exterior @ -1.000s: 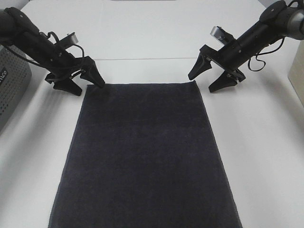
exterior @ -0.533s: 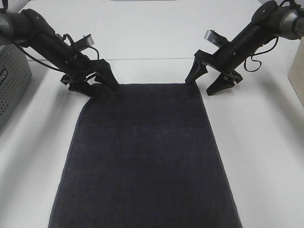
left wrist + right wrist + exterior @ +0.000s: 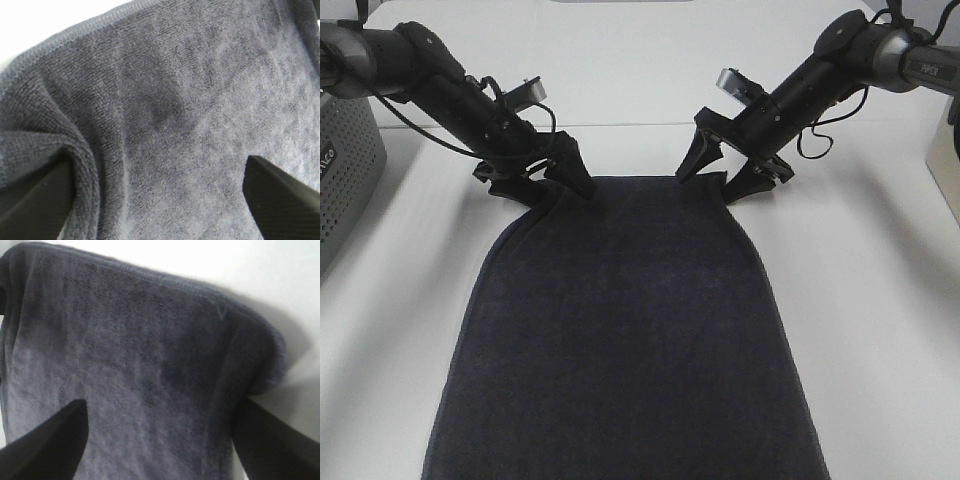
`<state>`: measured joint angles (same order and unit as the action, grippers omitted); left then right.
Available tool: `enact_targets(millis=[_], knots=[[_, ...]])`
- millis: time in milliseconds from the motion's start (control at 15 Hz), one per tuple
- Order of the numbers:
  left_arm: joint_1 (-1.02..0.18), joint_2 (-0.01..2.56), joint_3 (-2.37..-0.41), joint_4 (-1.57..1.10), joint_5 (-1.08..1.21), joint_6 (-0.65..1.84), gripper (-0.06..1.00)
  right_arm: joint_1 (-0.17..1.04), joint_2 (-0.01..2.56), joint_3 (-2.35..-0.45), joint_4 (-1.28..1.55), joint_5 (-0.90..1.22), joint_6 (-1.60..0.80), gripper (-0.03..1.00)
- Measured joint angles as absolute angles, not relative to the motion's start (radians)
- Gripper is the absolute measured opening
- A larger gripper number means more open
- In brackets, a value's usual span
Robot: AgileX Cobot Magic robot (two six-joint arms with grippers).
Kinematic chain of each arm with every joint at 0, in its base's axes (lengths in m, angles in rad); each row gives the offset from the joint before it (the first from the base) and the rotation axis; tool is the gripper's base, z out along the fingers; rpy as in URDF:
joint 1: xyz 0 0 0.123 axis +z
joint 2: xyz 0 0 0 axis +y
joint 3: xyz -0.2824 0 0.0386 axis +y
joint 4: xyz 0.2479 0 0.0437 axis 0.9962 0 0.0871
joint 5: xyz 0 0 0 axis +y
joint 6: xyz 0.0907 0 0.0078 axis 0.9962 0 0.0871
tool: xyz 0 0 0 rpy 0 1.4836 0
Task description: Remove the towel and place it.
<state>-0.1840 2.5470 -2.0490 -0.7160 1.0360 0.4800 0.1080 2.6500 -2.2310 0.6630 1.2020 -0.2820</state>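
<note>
The dark navy towel point(image 3: 620, 330) lies flat on the white table point(image 3: 870, 300), running from the far middle to the near edge. My left gripper point(image 3: 558, 190) is open and straddles the towel's far left corner, which is bunched up against one finger point(image 3: 35, 200); the towel point(image 3: 170, 110) fills the space between the jaws. My right gripper point(image 3: 708, 183) is open and straddles the far right corner. In the right wrist view the hemmed corner of the towel point(image 3: 150, 340) lies between the two fingers, one of them point(image 3: 270, 440) beside the curled corner.
A grey perforated box point(image 3: 340, 170) stands at the left edge of the table. A pale object point(image 3: 945, 150) sits at the right edge. A seam point(image 3: 640, 125) crosses the table behind the towel.
Both grippers have moved inward along the towel's far edge onto its corners. The far corners are pushed toward the middle, and the left one now wrinkles.
</note>
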Motion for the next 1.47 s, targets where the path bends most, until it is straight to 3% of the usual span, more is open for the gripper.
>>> enact_targets(millis=[200,400,533,667,733,1200,1467], knots=[[-0.185,2.547,-2.049,-0.716,1.035,0.480,0.86,0.119,2.653,-2.231,0.660,1.170,-0.265,0.70],[-0.185,2.548,-2.049,-0.712,1.021,0.480,0.79,0.119,2.660,-2.231,0.623,1.126,-0.253,0.44],[-0.185,2.556,-2.049,-0.695,0.985,0.480,0.55,0.119,2.664,-2.231,0.600,1.102,-0.251,0.26],[-0.185,2.566,-2.049,-0.673,0.966,0.480,0.19,0.119,2.664,-2.231,0.578,1.092,-0.251,0.10],[-0.185,2.568,-2.049,-0.670,0.962,0.488,0.06,0.119,2.664,-2.231,0.572,1.092,-0.251,0.04],[-0.187,2.578,-2.183,-0.568,0.955,0.521,0.02,0.125,2.659,-2.270,0.500,1.028,-0.258,0.02],[-0.187,2.578,-2.244,-0.568,0.857,0.543,0.02,0.125,2.673,-2.404,0.447,0.961,-0.291,0.02]])
